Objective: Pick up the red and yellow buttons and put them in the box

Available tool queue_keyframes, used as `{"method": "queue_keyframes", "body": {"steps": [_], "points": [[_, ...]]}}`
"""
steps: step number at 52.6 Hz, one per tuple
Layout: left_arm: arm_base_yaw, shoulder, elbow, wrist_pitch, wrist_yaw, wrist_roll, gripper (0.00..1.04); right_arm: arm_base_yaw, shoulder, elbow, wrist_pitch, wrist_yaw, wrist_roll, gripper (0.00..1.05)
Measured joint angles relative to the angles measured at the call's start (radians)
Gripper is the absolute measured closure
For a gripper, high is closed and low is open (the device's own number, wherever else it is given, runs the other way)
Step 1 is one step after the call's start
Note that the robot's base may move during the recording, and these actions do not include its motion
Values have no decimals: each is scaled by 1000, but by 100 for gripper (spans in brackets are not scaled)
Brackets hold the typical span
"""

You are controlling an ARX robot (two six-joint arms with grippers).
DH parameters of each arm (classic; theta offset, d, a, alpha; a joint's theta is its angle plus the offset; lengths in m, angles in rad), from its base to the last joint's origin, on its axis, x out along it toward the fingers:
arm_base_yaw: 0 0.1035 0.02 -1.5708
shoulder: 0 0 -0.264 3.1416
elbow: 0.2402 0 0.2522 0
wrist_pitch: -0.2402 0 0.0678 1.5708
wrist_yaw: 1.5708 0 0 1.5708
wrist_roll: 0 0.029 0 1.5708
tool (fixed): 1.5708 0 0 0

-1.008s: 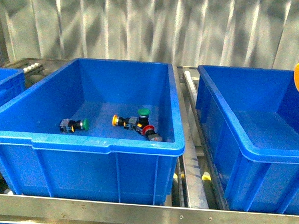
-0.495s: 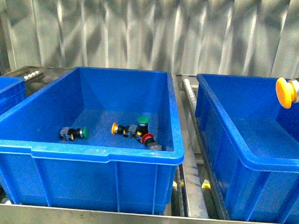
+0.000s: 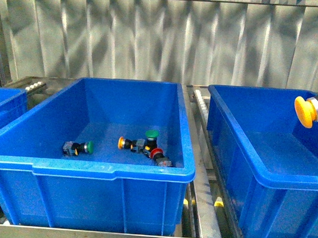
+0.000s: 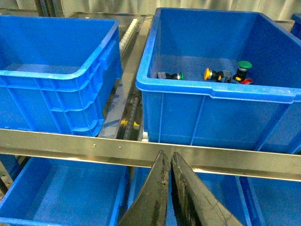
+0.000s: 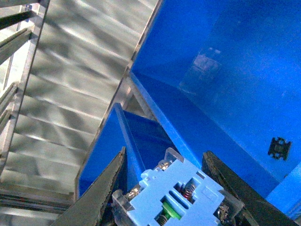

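While the right box [image 3: 263,155] waits below | right hand [image 5: 164,197] pinches yellow button [image 3: 305,111] above it, early release risks a miss | left hand [image 4: 168,188] pressed together | red button [image 3: 156,153] lies in middle box [image 3: 114,167]

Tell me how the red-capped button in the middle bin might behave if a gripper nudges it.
The red button lies on its side against other buttons, so a nudge would probably shift its neighbours too. Its round glossy cap looks slippery and might let it roll or pivot. It looks small and rigid, likely light.
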Motion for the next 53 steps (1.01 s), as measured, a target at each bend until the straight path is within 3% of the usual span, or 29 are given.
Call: {"method": "queue_keyframes", "body": {"steps": [16,27,43,53], "points": [[0,-29,-27,7,0,0,102,20,8,16,-2,17,-24,64],[0,-29,-27,7,0,1,58,39,17,27,-2,28,-48,64],[0,-29,-27,7,0,1,8,43,12,28,-4,60,-65,64],[0,-29,-27,7,-3,3,8,38,-13,10,-14,66,-31,64]]}}
